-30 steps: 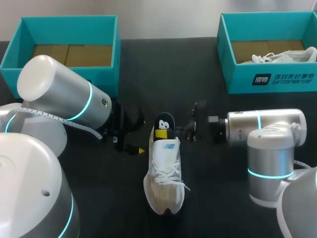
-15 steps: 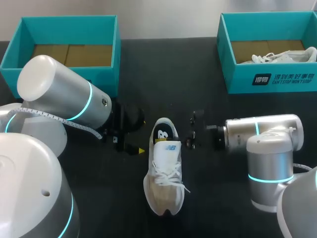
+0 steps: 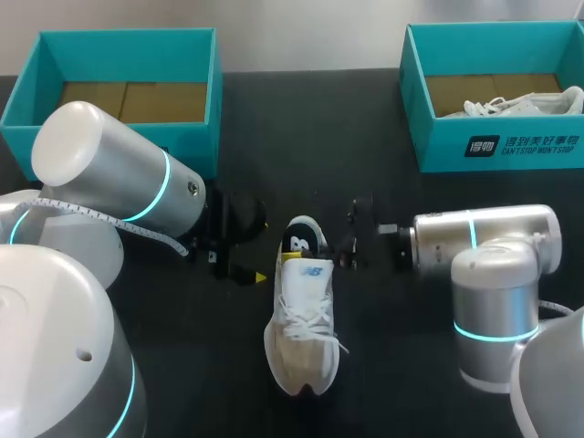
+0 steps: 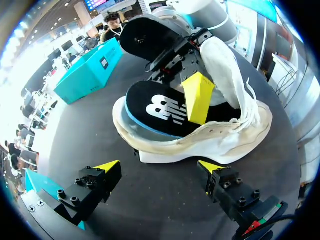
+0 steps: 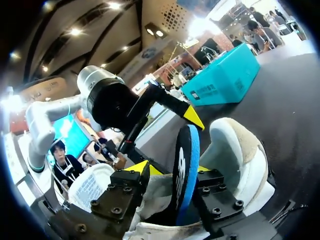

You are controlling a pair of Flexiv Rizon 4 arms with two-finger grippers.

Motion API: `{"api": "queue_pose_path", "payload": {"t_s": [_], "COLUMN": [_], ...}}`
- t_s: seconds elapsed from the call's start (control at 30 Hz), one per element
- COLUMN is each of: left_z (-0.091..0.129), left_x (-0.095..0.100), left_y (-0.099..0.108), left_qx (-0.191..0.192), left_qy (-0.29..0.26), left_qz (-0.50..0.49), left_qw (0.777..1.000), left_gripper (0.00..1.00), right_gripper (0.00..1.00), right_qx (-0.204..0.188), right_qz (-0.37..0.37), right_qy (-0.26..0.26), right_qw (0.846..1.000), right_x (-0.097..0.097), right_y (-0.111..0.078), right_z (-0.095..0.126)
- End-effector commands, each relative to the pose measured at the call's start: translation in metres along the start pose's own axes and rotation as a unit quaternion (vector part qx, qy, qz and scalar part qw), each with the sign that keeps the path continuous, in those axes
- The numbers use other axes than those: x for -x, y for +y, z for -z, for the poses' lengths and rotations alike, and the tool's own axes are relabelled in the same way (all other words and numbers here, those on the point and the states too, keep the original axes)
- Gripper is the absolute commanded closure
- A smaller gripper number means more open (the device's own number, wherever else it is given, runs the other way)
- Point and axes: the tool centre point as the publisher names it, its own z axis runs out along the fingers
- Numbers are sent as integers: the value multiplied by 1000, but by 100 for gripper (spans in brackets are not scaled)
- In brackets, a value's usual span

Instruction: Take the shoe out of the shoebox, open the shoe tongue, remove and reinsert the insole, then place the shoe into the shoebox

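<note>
A white shoe [image 3: 301,315] lies on the black table, toe toward me, tongue [image 4: 222,62] pulled up. Its black insole [image 3: 301,242] with a blue edge sits in the heel opening, its rear end riding up over the collar. My right gripper [image 3: 330,246] comes in from the shoe's right side. In the right wrist view it [image 5: 170,170] is open, with the insole [image 5: 184,165] edge-on between its fingers. One of its yellow fingertips [image 4: 197,97] rests over the insole [image 4: 160,107]. My left gripper [image 3: 257,245] stands wide open [image 4: 159,166] just short of the shoe's heel, holding nothing.
An open teal shoebox [image 3: 123,36] with a bare cardboard floor stands at the back left. A second teal box [image 3: 511,146] at the back right holds another white shoe [image 3: 520,102]. My arms' bulky bodies flank the shoe on both sides.
A second ago the right gripper held the insole raised out of the heel. The insole has gone only partway into the shoe, and the right gripper has drawn back a little and opened. The left arm stayed still.
</note>
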Motion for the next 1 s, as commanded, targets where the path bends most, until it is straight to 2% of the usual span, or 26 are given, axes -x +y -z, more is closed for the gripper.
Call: {"api": "queue_pose_path", "payload": {"t_s": [0.03,0.23,0.27,0.3,0.33,0.57,0.83,0.97,1.0], "left_z": [1,1,1,1,1,1,1,1,1], "left_x": [-1,-1,-1,-1,-1,-1,-1,-1,-1], "left_y": [1,1,1,1,1,1,1,1,1], "left_qx": [-1,-1,-1,-1,-1,-1,-1,-1,-1], "left_qy": [0,0,0,0,0,0,0,0,0], "left_qz": [-1,-1,-1,-1,-1,-1,-1,-1,-1], "left_qw": [1000,1000,1000,1000,1000,1000,1000,1000,1000], "left_gripper": [0,0,0,0,0,0,0,0,0], "right_gripper": [47,56,62,78,100,100,100,100,95], "right_qx": [-12,-12,-12,-12,-12,-12,-13,-11,-11], "right_qz": [4,9,8,8,7,-16,-50,-48,-42], "right_qy": [-5,-14,-15,-16,-16,-10,-1,2,0], "right_qw": [1000,1000,1000,1000,1000,1000,999,999,999], "right_x": [0,6,7,9,10,15,10,7,6], "right_y": [11,15,16,15,15,-1,-25,-23,-19], "right_z": [0,5,5,6,6,5,0,-1,-1]}}
